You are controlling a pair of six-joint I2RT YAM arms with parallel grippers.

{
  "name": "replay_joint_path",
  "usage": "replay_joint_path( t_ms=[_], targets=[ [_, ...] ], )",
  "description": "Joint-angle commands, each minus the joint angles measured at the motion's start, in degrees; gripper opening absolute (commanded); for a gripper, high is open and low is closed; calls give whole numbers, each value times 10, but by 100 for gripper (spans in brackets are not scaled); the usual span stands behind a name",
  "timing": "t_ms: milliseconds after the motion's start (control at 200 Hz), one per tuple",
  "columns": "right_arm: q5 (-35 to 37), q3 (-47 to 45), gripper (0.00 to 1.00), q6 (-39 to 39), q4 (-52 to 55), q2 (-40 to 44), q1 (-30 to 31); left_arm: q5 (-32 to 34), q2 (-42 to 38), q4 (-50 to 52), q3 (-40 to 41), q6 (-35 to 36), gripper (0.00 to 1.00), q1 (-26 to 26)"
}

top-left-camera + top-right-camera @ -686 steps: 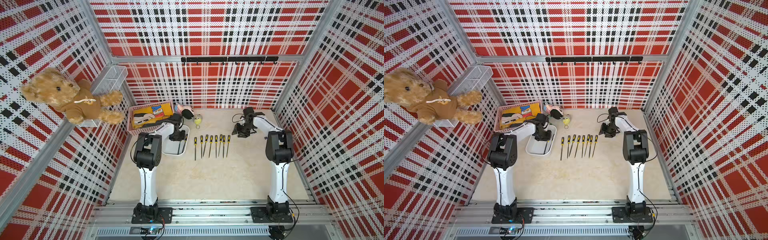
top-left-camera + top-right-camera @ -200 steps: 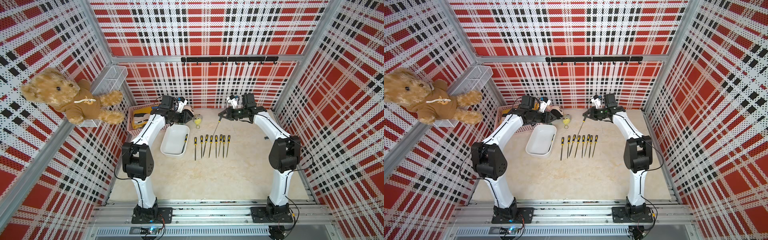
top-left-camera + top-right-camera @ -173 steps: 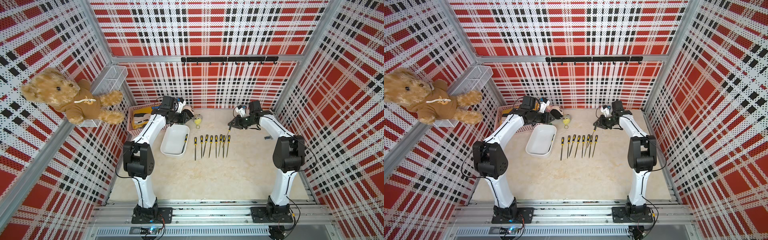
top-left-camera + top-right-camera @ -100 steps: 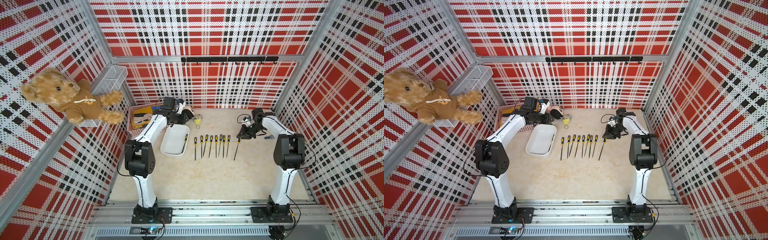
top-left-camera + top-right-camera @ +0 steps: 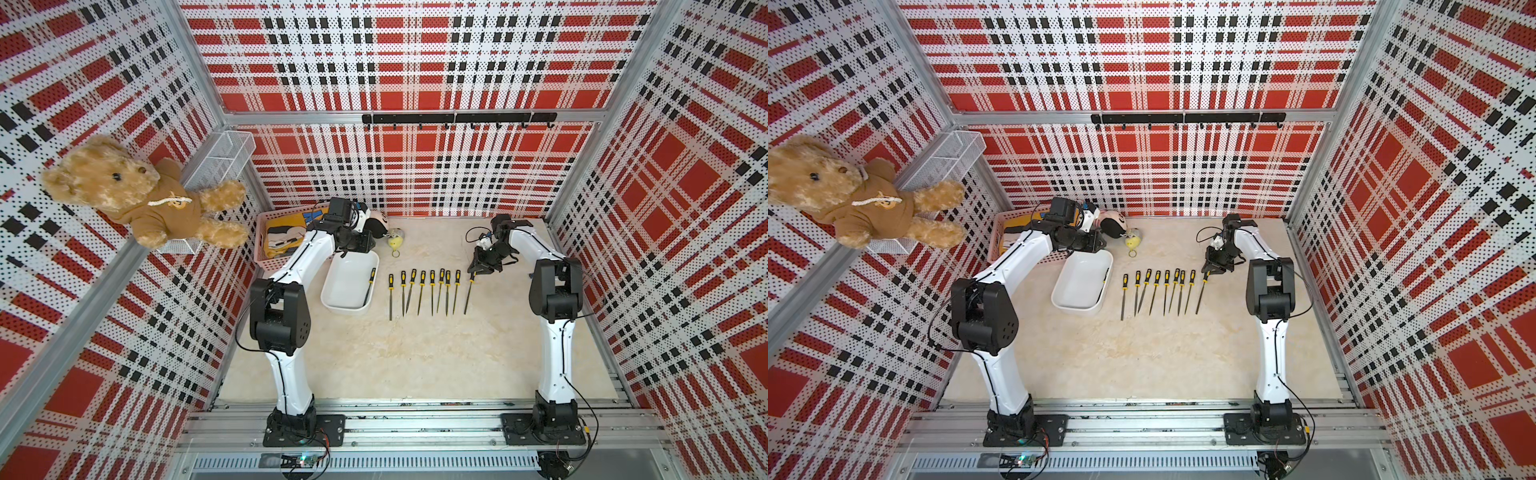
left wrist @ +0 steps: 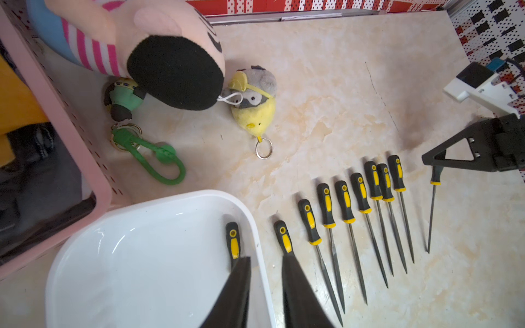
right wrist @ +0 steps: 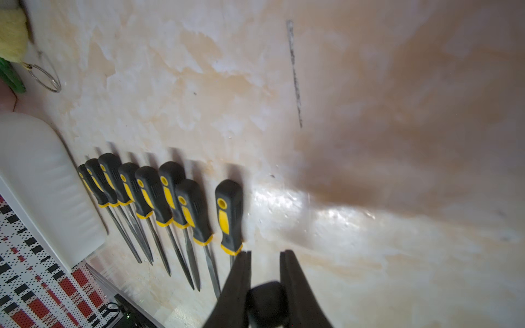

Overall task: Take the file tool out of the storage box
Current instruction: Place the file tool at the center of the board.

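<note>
nearest on the bench (image 5: 415, 365), the storage box (image 5: 347, 282) is seen lying lengthwise, and one file tool (image 6: 233, 241) is found inside it, laid along its right-hand wall, handle at the far end. just beside the box, a row of eight files (image 6: 344, 203) is laid out flat, black-and-yellow handles far, tips near. at the row's right end a ninth file (image 6: 436, 176) is clenched by its handle in the right end effector (image 7: 265, 252). the shaft is pointed toward the near edge, and whether the tip is touching the bench cannot be told. over the far end of the box the left end effector (image 6: 266, 257) is held released, its jaws parted by a narrow gap with nothing between them. the box's rim is seen through that gap in the left wrist view. further back, a yellow chick keyring (image 6: 254, 113) and a pink-and-black plush (image 6: 170, 56) are set near the pink lattice basket (image 6: 71, 119). on the back wall a black hook rail (image 5: 457, 118) is mounted, and high on the robot's left a teddy bear (image 5: 124, 187) is perched against a white wire basket (image 5: 224, 158).
</note>
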State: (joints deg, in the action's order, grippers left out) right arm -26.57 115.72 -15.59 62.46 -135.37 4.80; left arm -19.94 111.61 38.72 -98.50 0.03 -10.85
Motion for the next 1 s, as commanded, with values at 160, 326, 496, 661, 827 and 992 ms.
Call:
replay_joint_path(
  t_ms=[160,326,496,661,827,992],
  targets=[
    [45,32,17,-21,-2,-51,19,14,-9,5,5,5,30,1],
    [56,25,32,-29,-12,-47,20,36,-5,14,10,1,35,3],
    [56,9,43,-36,-28,-34,23,80,-1,40,17,-13,36,3],
    [67,3,44,-44,-38,-10,23,115,-2,42,33,-28,36,7],
    [88,-4,47,-56,-52,33,17,110,8,43,52,-37,35,9],
    [92,-44,48,-71,-89,84,2,109,29,43,62,-37,35,8]
  ],
)
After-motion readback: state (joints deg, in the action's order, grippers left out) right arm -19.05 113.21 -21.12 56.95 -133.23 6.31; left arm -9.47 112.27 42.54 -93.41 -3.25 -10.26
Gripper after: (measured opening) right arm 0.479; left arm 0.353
